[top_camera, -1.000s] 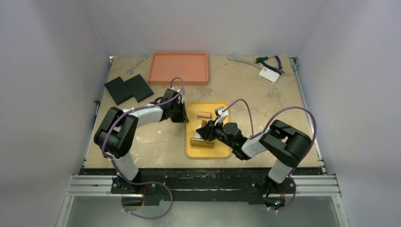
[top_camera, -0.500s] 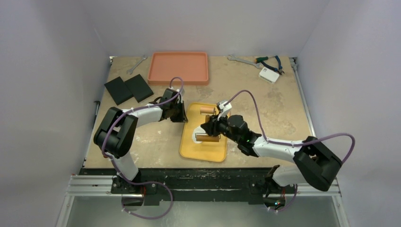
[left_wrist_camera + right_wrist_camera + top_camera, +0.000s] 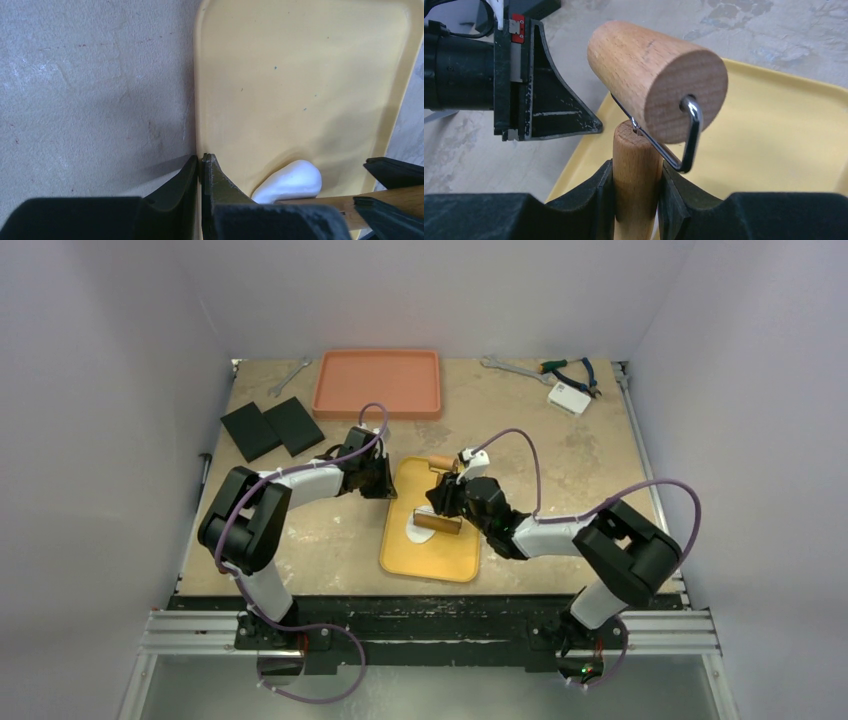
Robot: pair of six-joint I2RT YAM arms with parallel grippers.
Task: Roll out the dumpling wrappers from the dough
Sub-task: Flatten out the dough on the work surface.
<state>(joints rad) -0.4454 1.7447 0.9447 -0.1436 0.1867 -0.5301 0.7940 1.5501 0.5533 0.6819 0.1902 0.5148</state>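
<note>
A yellow tray (image 3: 430, 558) lies between my arms. On it sits a lump of white dough (image 3: 292, 180), also white under the roller in the top view (image 3: 416, 533). My right gripper (image 3: 636, 172) is shut on the wooden handle (image 3: 636, 150) of a pastry roller. Its roller head (image 3: 656, 80) hangs just ahead on a wire yoke. Seen from above, the tool's other roller (image 3: 438, 524) rests across the dough. My left gripper (image 3: 201, 160) is shut on the tray's left rim (image 3: 198, 100). No dumpling wrappers are in view.
An orange tray (image 3: 377, 382) stands at the back. Two black pads (image 3: 270, 428) lie at the back left beside a wrench (image 3: 290, 375). Another wrench (image 3: 505, 366), pliers (image 3: 572, 370) and a small white box (image 3: 568, 397) lie at the back right.
My right gripper has carried the roller away from the tray's near end toward its far end, over the dough. The tray's near end slid slightly left. My left gripper has kept its hold.
</note>
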